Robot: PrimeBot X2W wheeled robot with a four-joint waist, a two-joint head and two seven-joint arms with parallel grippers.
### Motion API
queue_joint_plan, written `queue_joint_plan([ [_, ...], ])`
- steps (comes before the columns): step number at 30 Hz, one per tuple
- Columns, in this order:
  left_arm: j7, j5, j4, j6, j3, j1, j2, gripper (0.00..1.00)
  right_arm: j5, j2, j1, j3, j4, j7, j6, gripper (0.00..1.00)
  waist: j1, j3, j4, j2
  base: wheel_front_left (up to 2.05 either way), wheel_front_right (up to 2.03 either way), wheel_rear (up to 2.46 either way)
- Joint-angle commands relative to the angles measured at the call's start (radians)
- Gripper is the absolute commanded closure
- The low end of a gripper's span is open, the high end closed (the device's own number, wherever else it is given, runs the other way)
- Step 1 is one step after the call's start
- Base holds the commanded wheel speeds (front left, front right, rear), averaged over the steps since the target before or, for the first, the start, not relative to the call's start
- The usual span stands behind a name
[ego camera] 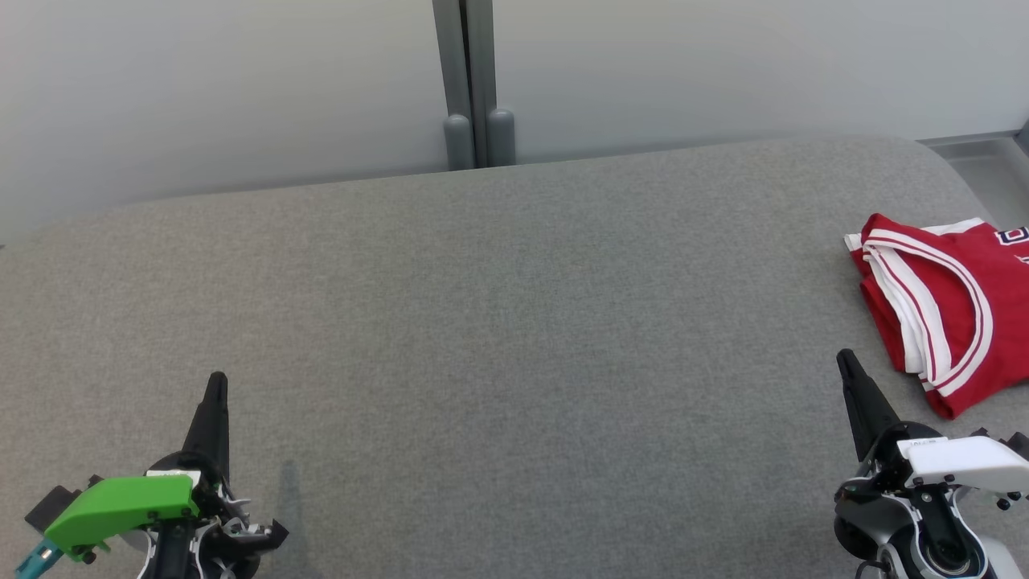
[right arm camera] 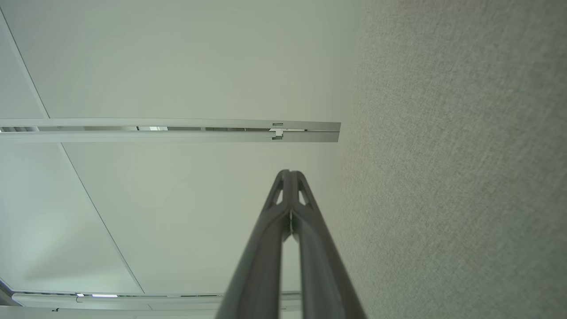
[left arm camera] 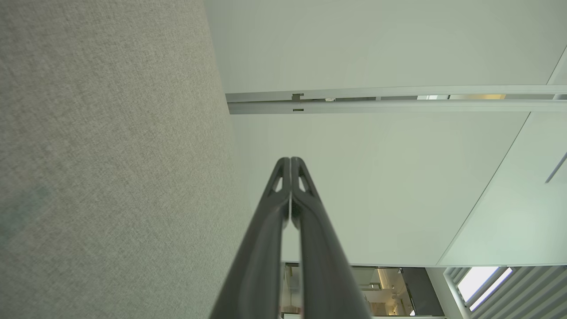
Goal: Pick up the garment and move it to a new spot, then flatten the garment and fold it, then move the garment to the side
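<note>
A: Entry one, left gripper (ego camera: 217,381)?
B: Two long dark fingers pressed together to a single point, holding nothing. Green cover (ego camera: 120,503) at the wrist. Location: over the near-left part of the desk (ego camera: 514,322).

A: Entry two, right gripper (ego camera: 844,359)?
B: Same condition, with the fingers closed tip to tip and holding nothing. White cover (ego camera: 965,462) at the wrist. Location: over the near-right part of the desk.

A: Entry three, garment (ego camera: 957,314)?
B: One red jersey with white trim, thin red stripes and dark lettering at the picture's edge. It is folded and lies flat at the desk's right end, partly cut off by the frame. It sits just beyond the right gripper's tip without touching it, and well apart from the left gripper.

A: The desk itself?
B: Grey woven cover, rounded far corners.

A: Behind the desk?
B: Pale wall (ego camera: 201,88). Two grey upright posts stand side by side behind the middle of the desk's far edge.
</note>
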Motion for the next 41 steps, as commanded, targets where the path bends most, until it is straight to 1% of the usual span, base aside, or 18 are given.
queue_joint_plan([
  [1, 0.003, -0.003, -0.001, -0.004, 0.002, -0.01, 0.007, 1.0, 0.003, -0.006, 0.01, -0.002, -0.004, 0.002, 0.0, 1.0, 0.0, 0.0, 0.0, 0.0, 0.0, 0.0, 0.0],
  [41, 0.003, -0.003, -0.002, -0.004, 0.002, -0.01, 0.007, 1.0, 0.003, -0.006, 0.01, -0.002, -0.004, 0.002, 0.0, 1.0, 0.0, 0.0, 0.0, 0.0, 0.0, 0.0, 0.0],
])
